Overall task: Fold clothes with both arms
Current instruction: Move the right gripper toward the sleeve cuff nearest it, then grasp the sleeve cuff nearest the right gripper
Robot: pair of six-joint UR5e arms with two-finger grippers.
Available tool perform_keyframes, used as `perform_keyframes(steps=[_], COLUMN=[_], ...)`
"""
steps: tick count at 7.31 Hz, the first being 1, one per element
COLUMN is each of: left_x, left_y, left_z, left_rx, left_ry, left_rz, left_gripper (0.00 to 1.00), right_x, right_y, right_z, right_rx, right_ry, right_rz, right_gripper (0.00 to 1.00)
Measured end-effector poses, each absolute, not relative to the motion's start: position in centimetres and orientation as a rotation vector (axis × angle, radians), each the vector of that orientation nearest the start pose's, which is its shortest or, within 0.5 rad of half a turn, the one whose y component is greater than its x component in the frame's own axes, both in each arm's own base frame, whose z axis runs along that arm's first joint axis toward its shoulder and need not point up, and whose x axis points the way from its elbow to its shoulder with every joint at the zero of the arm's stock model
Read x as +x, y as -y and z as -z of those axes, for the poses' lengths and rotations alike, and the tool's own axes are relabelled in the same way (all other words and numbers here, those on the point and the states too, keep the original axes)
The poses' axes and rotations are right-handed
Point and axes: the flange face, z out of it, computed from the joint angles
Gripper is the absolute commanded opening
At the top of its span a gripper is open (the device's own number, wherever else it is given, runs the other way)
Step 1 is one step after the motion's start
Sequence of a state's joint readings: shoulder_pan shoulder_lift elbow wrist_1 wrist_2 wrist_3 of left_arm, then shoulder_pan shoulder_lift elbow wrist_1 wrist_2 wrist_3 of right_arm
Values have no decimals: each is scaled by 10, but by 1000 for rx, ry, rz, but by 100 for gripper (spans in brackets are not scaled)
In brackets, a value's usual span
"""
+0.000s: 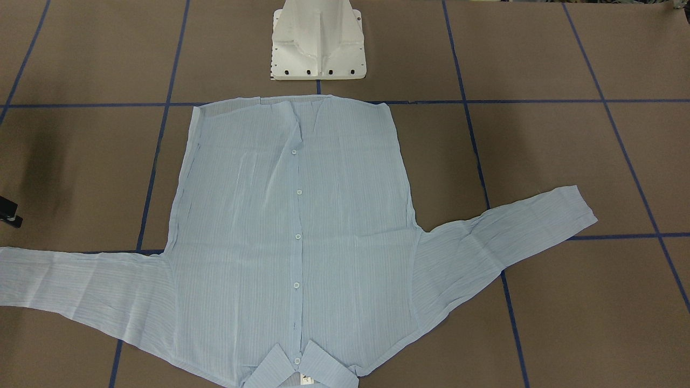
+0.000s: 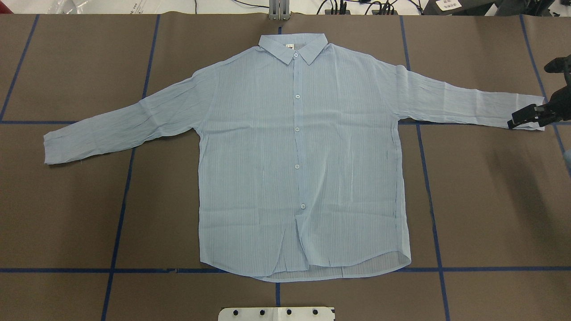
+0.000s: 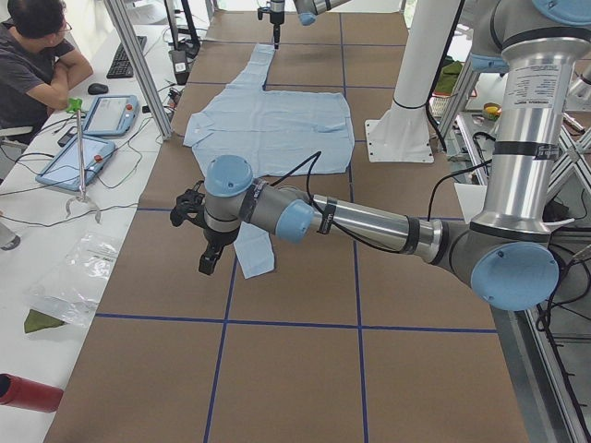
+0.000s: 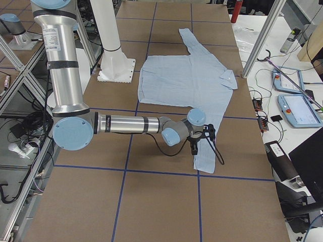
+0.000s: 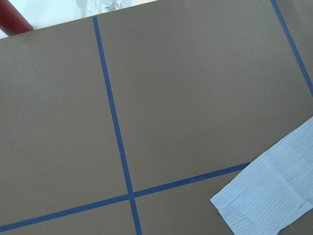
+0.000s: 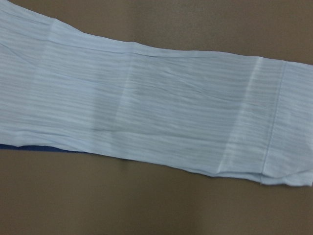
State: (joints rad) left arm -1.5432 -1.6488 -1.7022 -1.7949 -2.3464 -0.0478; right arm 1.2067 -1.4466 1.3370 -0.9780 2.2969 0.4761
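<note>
The clothes are one light blue striped shirt (image 2: 294, 156), lying flat and buttoned on the brown table, with its collar at the far side and both sleeves spread out. My right gripper (image 2: 526, 117) hangs just over the right sleeve's cuff (image 6: 274, 122), pointing down, and looks open with nothing in it. It shows only as a black tip (image 1: 8, 211) at the front view's left edge. My left gripper (image 3: 205, 258) hovers beside the left sleeve's cuff (image 3: 254, 254), well above the cloth. I cannot tell whether it is open or shut. That cuff (image 5: 269, 196) fills a corner of the left wrist view.
The white pedestal (image 1: 318, 40) stands near the shirt's hem. Blue tape lines (image 2: 120, 214) grid the table. A seated person (image 3: 37, 55), tablets (image 3: 111, 115) and a red cylinder (image 3: 28, 392) are on a side bench beyond the table's far edge.
</note>
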Motion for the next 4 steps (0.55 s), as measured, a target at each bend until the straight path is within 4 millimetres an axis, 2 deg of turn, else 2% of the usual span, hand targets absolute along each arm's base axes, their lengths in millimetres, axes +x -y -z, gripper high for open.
perform_keyframes(steps=[1, 4], left_x=[-49, -49], left_y=[536, 532], left_z=[-528, -531], left_rx=[389, 397], left_ry=[-778, -778], left_rz=[-152, -155], left_gripper=[100, 100], right_x=[-134, -92], right_y=[560, 581], right_z=[-665, -698], right_rx=[147, 184], right_ry=[826, 795], right_rz=[108, 169], right_gripper=[100, 98])
